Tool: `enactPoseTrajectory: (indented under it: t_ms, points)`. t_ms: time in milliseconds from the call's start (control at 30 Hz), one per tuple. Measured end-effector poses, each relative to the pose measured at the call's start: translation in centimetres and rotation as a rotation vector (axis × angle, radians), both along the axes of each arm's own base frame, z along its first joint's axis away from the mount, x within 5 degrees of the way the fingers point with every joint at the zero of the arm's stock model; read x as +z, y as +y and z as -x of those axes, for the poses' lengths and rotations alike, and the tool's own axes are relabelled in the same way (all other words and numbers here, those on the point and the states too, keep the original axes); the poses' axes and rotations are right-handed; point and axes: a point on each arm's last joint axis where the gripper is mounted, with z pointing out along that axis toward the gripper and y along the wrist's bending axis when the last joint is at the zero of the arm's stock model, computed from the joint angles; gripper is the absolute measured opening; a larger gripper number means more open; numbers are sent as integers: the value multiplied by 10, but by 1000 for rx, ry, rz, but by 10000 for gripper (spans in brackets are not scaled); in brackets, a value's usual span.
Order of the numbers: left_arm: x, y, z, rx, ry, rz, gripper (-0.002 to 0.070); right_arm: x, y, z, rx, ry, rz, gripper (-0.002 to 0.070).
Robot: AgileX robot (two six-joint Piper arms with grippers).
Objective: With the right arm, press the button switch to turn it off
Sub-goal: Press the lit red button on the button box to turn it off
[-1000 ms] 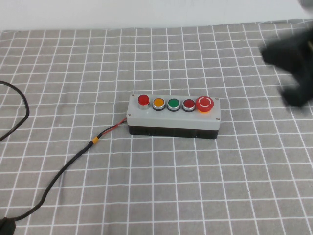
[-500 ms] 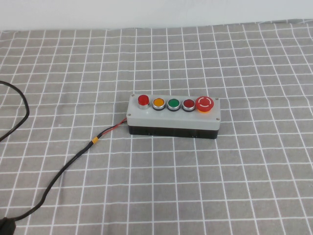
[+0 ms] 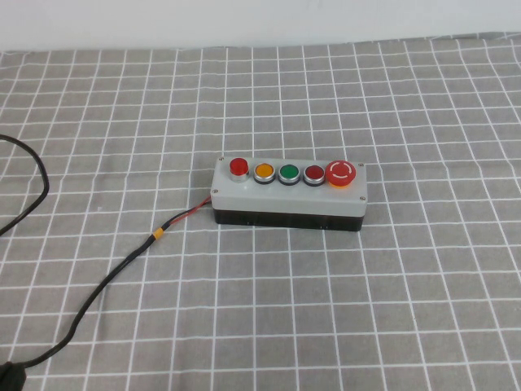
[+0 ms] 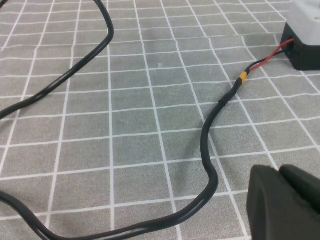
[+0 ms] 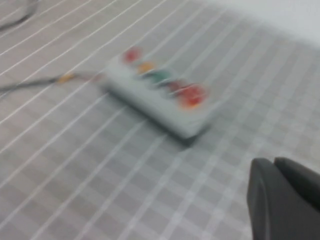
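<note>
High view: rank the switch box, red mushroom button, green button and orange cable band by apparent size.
1. switch box
2. red mushroom button
3. green button
4. orange cable band
Only the left gripper's tip shows there, at the bottom left corner; the left gripper and right gripper edge their wrist views.

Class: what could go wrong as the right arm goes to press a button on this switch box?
The right end effector, away from the grey plastic switch box, faces five round buttons in a tight row; it might hit the wrong one.
The box seems only to rest on the grey checked cloth; an off-centre push could shift it.
The left end effector sits near the black cable and might snag it.
</note>
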Motion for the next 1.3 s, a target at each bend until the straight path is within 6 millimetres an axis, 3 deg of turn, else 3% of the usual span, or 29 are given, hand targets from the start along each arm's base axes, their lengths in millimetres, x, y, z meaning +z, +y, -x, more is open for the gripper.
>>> enactPoseTrajectory:
  t_ms: [133,233,467,633,833,1000,1300]
  points:
    - [0,0,0,0,0,0,-4,3,-21,16,-159,-106,-36,-16]
    - [0,0,0,0,0,0,-4,-9,-31,27,-269,-197,-78,-17]
    - [0,0,0,0,0,0,-4,-75,-36,38,-422,-305,-195,-16]
    - [0,0,0,0,0,0,-4,-132,-34,29,-437,-234,-243,-16]
    - [0,0,0,0,0,0,-4,-176,-33,21,-452,-137,-229,-16]
    - [0,0,0,0,0,0,-4,-198,-33,19,-459,-79,-213,-16]
    - [0,0,0,0,0,0,-4,-199,-33,19,-459,-77,-212,-16]
